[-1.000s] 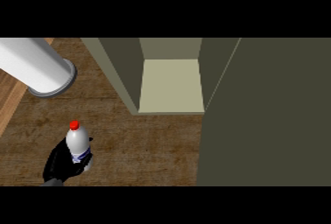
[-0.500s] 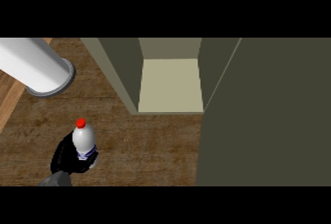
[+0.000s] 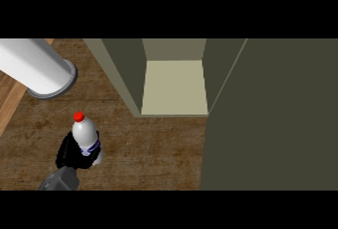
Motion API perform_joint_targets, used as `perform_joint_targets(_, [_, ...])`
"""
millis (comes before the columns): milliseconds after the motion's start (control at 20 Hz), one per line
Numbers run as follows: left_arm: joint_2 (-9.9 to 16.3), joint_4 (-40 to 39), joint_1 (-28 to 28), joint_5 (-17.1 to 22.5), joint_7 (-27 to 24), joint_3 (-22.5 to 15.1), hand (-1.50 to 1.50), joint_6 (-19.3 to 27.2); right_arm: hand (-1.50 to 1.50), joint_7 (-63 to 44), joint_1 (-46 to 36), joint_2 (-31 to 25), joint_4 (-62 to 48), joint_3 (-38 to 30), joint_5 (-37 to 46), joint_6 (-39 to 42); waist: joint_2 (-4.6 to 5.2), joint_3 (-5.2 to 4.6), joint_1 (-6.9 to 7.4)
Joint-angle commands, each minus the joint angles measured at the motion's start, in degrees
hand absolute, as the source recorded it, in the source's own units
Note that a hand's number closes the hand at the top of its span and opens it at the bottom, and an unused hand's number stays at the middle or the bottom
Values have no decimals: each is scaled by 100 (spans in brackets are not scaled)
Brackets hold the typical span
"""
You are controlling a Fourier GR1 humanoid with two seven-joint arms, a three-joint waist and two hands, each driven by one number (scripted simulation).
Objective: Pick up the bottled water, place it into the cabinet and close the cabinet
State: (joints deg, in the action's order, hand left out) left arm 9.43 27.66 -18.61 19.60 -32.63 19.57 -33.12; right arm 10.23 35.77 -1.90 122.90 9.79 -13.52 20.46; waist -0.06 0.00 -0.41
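Observation:
The bottled water [image 3: 84,133], white with a red cap and a blue label band, stands upright at the lower left of the head view. My left hand [image 3: 71,154] is curled round its lower half, and the grey forearm enters from the bottom edge. The cabinet [image 3: 122,74] stands open up and to the right of the bottle, showing a pale shelf floor [image 3: 175,85] with nothing on it. Its dark olive door [image 3: 277,116] is swung open and fills the right side. My right hand does not show.
A large white cylinder [image 3: 36,67] lies at the upper left, close to the counter's light wooden edge [image 3: 8,105]. Brown counter top [image 3: 152,152] stretches between the bottle and the cabinet's front.
The bottle and my left hand have moved a little way up the picture and slightly right, toward the cabinet. The cabinet and its door have not moved.

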Motion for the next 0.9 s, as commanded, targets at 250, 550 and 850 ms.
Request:
perform_joint_targets(250, [-313,1411,477,374,854,-347,150,-16,-150,-145,390,182,577,813,507,-429,-18,2,26])
perform_joint_targets(550, [-884,3499,1005,541,1932,-879,150,876,-150,74,-80,14,-87,241,55,-88,-24,8,63])
perform_joint_targets(850, [-937,4515,823,812,2309,-1789,150,2015,-150,-105,323,-130,275,280,-158,-22,-21,4,11])
